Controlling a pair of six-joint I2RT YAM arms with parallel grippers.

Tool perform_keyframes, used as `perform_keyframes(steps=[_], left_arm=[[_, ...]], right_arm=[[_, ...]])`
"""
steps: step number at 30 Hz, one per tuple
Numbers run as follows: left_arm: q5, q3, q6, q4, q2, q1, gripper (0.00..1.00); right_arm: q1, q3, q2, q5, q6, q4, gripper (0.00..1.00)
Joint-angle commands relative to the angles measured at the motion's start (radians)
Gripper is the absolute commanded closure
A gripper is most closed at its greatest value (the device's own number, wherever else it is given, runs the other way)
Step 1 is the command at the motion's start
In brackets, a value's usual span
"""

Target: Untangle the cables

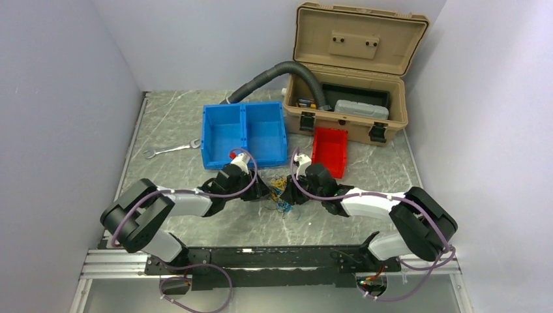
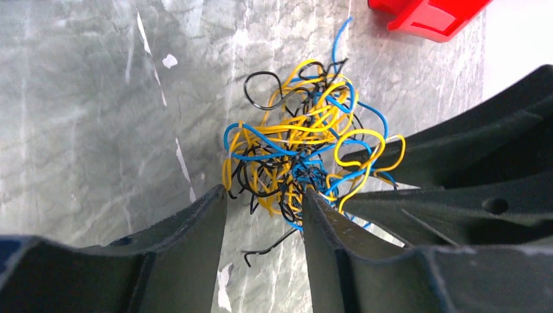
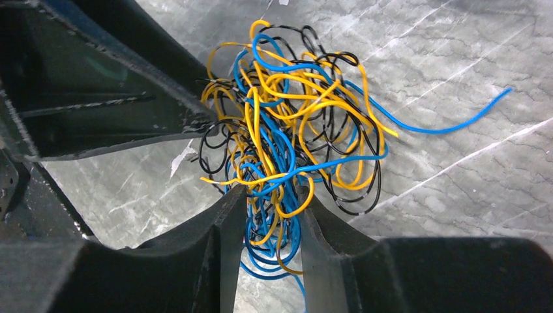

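Observation:
The cables (image 1: 282, 191) are one tangled ball of hair-thin yellow, blue and black wires on the grey marble table, between the two grippers. In the left wrist view the tangle (image 2: 306, 147) lies just past my left gripper (image 2: 264, 192), which is open; only the ball's near edge and a loose black end reach between its fingertips. In the right wrist view the tangle (image 3: 300, 124) spreads ahead of my right gripper (image 3: 274, 194), which is open with several blue and yellow loops hanging loosely between its fingers. One blue end (image 3: 456, 124) trails right.
A blue two-compartment bin (image 1: 244, 134) and a red bin (image 1: 329, 150) stand just behind the grippers. An open tan toolbox (image 1: 352, 72) with a grey corrugated hose (image 1: 274, 75) is at the back. A wrench (image 1: 171, 150) lies left.

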Motion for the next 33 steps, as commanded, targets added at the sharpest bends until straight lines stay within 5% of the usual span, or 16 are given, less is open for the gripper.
perform_keyframes(steps=[1, 7, 11, 16, 27, 33], left_arm=[[-0.001, 0.065, 0.007, 0.038, 0.056, 0.004, 0.52], [0.023, 0.145, 0.014, 0.002, 0.154, 0.003, 0.65], [0.014, 0.176, 0.01, 0.0, 0.183, -0.001, 1.0], [-0.033, 0.187, 0.08, -0.131, 0.102, 0.004, 1.0], [-0.079, 0.131, 0.284, -0.452, -0.179, 0.076, 1.0], [-0.11, 0.144, 0.372, -0.592, -0.277, 0.098, 1.0]], right_arm=[[0.005, 0.032, -0.016, 0.006, -0.008, 0.013, 0.63], [0.005, 0.045, -0.004, 0.033, -0.005, -0.013, 0.66], [0.004, 0.059, -0.005, 0.113, 0.006, -0.061, 0.78], [0.005, 0.039, -0.088, 0.314, 0.05, -0.129, 1.0], [0.004, -0.065, -0.427, 0.833, 0.232, -0.327, 1.0], [0.002, -0.152, -0.63, 0.872, 0.239, -0.296, 1.0]])
